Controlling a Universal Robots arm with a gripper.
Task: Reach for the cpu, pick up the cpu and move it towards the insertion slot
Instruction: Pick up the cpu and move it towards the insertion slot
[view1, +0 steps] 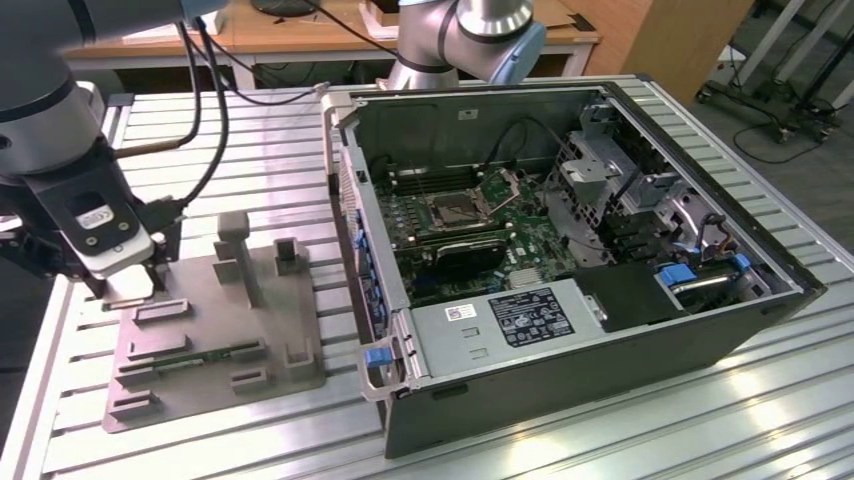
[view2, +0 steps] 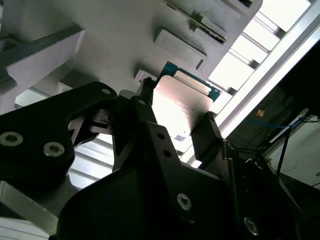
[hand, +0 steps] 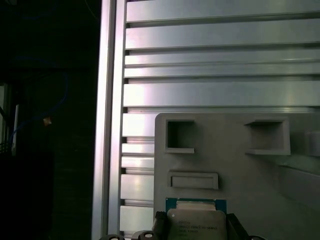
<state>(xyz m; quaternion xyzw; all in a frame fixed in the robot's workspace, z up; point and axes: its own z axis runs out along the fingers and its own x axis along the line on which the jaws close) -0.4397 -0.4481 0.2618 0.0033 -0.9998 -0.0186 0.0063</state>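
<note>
The slatted metal bench (view1: 240, 130) carries an open computer case (view1: 694, 330) toward its edge at the exterior view's right. A grey fixture tray (view1: 200, 340) lies near the opposite edge. The gripper (view1: 130, 285) stands low over the tray's corner nearest that edge, well apart from the insertion slot (view1: 461, 208) inside the case. In both wrist views the cpu (view2: 182, 107) (hand: 196, 225) sits between the black fingers (view2: 144, 102), which pinch it at two opposite edges. The exterior view shows the slot with its plate raised. The first wrist view shows empty pockets (hand: 180, 136) in the tray beyond the chip.
</note>
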